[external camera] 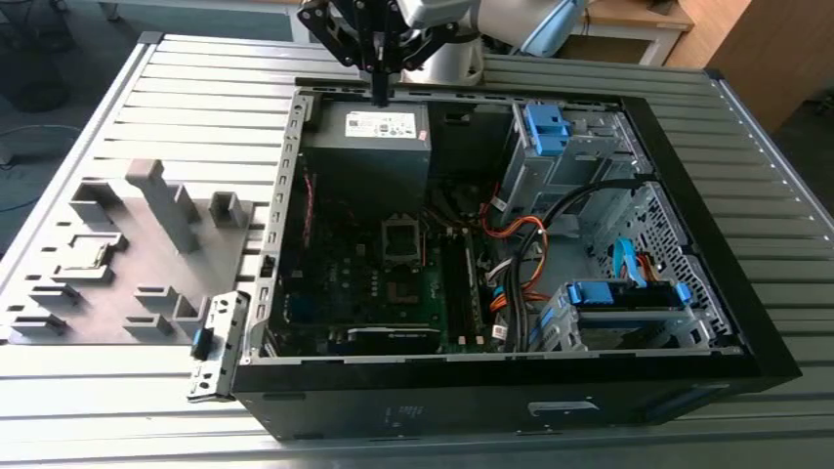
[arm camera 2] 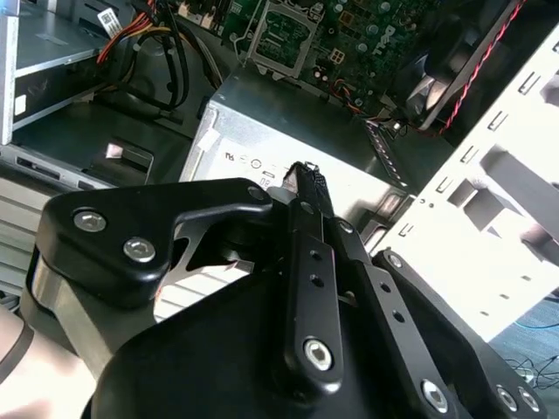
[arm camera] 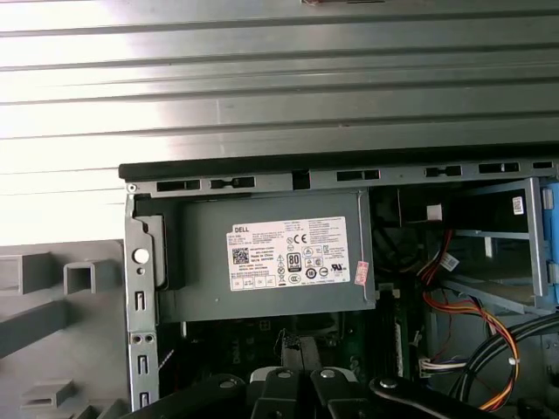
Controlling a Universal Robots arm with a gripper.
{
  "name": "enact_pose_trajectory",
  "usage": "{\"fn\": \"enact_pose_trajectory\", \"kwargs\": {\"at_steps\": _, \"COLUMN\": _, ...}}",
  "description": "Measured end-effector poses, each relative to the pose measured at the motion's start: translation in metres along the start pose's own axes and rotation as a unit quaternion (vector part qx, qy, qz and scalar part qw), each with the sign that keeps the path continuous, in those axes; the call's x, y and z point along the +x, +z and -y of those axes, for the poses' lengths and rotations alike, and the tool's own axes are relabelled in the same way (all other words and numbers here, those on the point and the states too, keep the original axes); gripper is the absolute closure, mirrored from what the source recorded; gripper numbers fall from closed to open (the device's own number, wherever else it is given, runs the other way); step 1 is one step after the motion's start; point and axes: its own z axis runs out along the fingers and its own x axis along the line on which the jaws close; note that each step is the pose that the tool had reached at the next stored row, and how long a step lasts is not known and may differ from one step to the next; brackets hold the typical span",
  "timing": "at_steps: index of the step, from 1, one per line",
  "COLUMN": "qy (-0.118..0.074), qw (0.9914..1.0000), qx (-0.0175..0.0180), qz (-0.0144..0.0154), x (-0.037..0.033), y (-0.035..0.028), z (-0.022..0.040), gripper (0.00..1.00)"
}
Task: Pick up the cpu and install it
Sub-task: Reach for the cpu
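Plainly, a ribbed metal table near wooden furniture carries an open computer case and a grey tray. The cpu seems to lie in a recess of that tray. The gripper hangs over the power supply. In the second wrist view its fingertips meet, gripping nothing visible. The first wrist view shows the supply's white label.

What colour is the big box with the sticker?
Grey; the box shows best in the first wrist view.
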Motion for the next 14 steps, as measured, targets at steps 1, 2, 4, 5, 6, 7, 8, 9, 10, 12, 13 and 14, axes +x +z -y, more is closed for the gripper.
{"fn": "enact_pose_trajectory", "kwargs": {"at_steps": 1, "qy": 0.000, "qw": 1.00000, "qx": 0.0000, "qz": 0.0001, "x": 0.0006, "y": 0.0000, "z": 0.0000, "gripper": 0.89}}
{"fn": "enact_pose_trajectory", "kwargs": {"at_steps": 2, "qy": 0.000, "qw": 1.00000, "qx": 0.0000, "qz": 0.0001, "x": 0.0013, "y": 0.0000, "z": 0.0001, "gripper": 0.89}}
{"fn": "enact_pose_trajectory", "kwargs": {"at_steps": 4, "qy": 0.000, "qw": 1.00000, "qx": 0.0000, "qz": 0.0002, "x": 0.0028, "y": -0.0001, "z": 0.0002, "gripper": 0.89}}
{"fn": "enact_pose_trajectory", "kwargs": {"at_steps": 5, "qy": 0.000, "qw": 1.00000, "qx": 0.0000, "qz": 0.0003, "x": 0.0037, "y": -0.0001, "z": 0.0003, "gripper": 0.89}}
{"fn": "enact_pose_trajectory", "kwargs": {"at_steps": 6, "qy": 0.000, "qw": 1.00000, "qx": 0.0000, "qz": 0.0004, "x": 0.0048, "y": -0.0002, "z": 0.0004, "gripper": 0.89}}
{"fn": "enact_pose_trajectory", "kwargs": {"at_steps": 7, "qy": 0.000, "qw": 1.00000, "qx": 0.0000, "qz": 0.0006, "x": 0.0060, "y": -0.0002, "z": 0.0005, "gripper": 0.89}}
{"fn": "enact_pose_trajectory", "kwargs": {"at_steps": 8, "qy": 0.000, "qw": 1.00000, "qx": 0.0000, "qz": 0.0007, "x": 0.0073, "y": -0.0002, "z": 0.0006, "gripper": 0.89}}
{"fn": "enact_pose_trajectory", "kwargs": {"at_steps": 9, "qy": 0.000, "qw": 1.00000, "qx": 0.0000, "qz": 0.0010, "x": 0.0088, "y": -0.0002, "z": 0.0007, "gripper": 0.89}}
{"fn": "enact_pose_trajectory", "kwargs": {"at_steps": 10, "qy": 0.000, "qw": 1.00000, "qx": 0.0000, "qz": 0.0011, "x": 0.0104, "y": -0.0003, "z": 0.0008, "gripper": 0.89}}
{"fn": "enact_pose_trajectory", "kwargs": {"at_steps": 12, "qy": 0.000, "qw": 1.00000, "qx": -0.0001, "qz": 0.0017, "x": 0.0137, "y": -0.0004, "z": 0.0011, "gripper": 0.89}}
{"fn": "enact_pose_trajectory", "kwargs": {"at_steps": 13, "qy": 0.000, "qw": 1.00000, "qx": -0.0001, "qz": 0.0020, "x": 0.0154, "y": -0.0004, "z": 0.0012, "gripper": 0.89}}
{"fn": "enact_pose_trajectory", "kwargs": {"at_steps": 14, "qy": 0.000, "qw": 1.00000, "qx": -0.0001, "qz": 0.0023, "x": 0.0172, "y": -0.0005, "z": 0.0013, "gripper": 0.89}}
